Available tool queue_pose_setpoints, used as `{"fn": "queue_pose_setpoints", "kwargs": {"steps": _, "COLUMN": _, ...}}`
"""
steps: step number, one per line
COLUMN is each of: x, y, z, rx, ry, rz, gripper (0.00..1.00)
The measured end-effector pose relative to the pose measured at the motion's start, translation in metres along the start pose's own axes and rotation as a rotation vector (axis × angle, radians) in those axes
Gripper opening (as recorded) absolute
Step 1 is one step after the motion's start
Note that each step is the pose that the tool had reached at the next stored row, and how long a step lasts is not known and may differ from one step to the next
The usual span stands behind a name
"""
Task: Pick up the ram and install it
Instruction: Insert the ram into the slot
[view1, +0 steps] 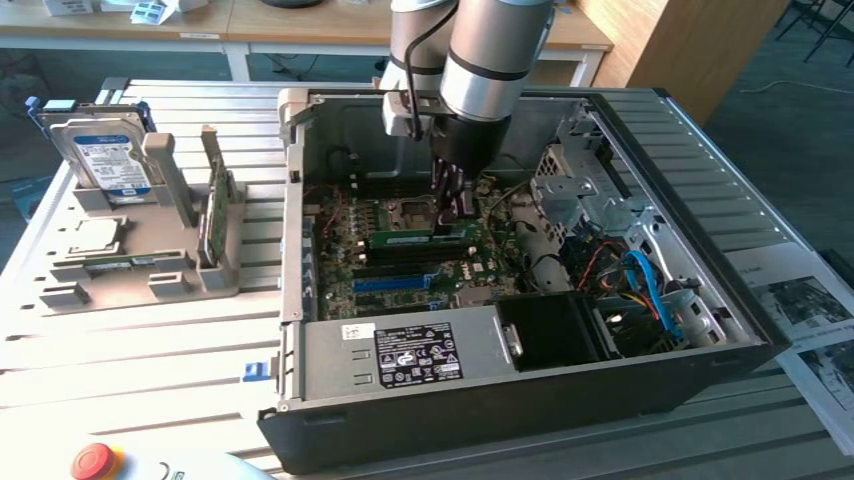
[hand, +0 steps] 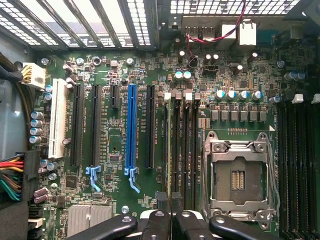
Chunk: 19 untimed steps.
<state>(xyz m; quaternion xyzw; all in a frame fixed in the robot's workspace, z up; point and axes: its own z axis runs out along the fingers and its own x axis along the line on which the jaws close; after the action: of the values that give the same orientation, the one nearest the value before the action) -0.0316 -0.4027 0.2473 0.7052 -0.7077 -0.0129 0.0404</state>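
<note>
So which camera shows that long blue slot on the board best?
The wrist view: it looks straight onto the blue slot, full length, between black slots. The exterior view shows the slot slanted, as a thin blue strip inside the computer case.

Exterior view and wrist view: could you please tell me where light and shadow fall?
Exterior view: daylight brightens the slatted table, while the computer case is shaded inside. Wrist view: glare whitens the vent grille, and the motherboard is evenly lit.
</note>
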Motion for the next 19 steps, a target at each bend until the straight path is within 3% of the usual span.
{"fn": "queue_pose_setpoints", "kwargs": {"steps": 19, "x": -0.0003, "y": 0.0008, "z": 0.0082, "rx": 0.0000, "ry": -0.0002, "rz": 0.000, "gripper": 0.12}}
